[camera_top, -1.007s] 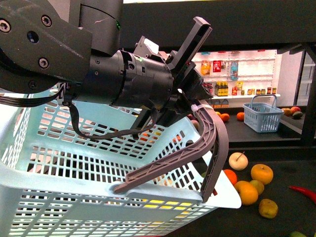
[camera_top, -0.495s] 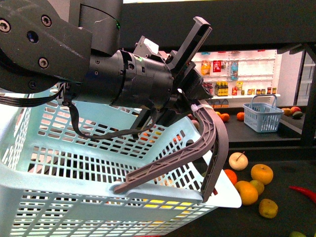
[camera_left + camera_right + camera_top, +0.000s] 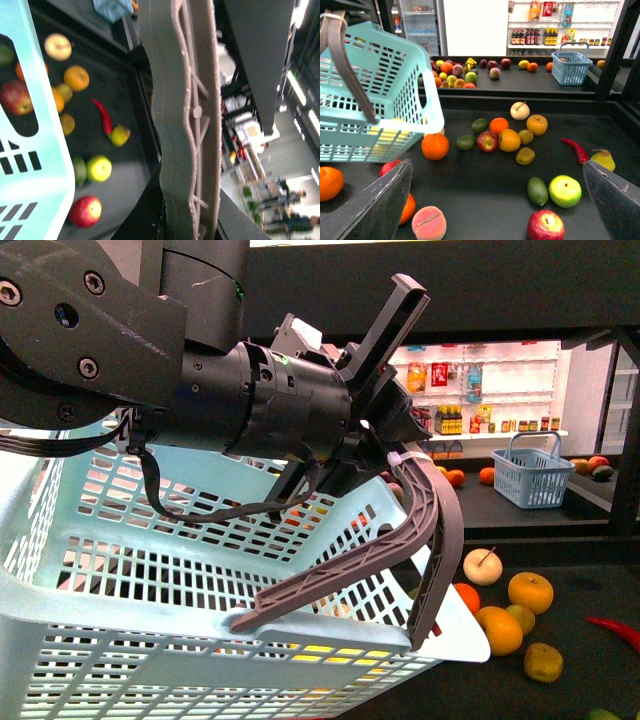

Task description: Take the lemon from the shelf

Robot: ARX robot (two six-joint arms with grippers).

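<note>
Grey plastic marks the basket handle (image 3: 425, 530), one in number, clamped in the left gripper (image 3: 392, 453) at upper centre of the front view. The left wrist view shows the same handle running straight through the closed jaws. Baskets counted: two. The pale turquoise basket (image 3: 150, 570) hangs tilted from that handle and fills the lower left of the front view. A small blue basket (image 3: 533, 472) stands on the far counter at right.

Right gripper (image 3: 495, 167): two fingers (image 3: 380, 200) in sight, spread wide, nothing between them and nothing touching either.

Lemons counted: one. The lemon (image 3: 565, 191), bright yellow with a greenish cast, lies loose on the dark tray of the shelf (image 3: 485, 205). It sits just beside a green oval fruit (image 3: 537, 191) and near a red apple (image 3: 546, 225), with one red chilli (image 3: 575, 150) further back. It lies ahead of the right gripper, inside the span of the fingers and nearer the finger on the chilli's side, well clear of both. The left wrist view shows it (image 3: 99, 168) apart from the held basket.
</note>
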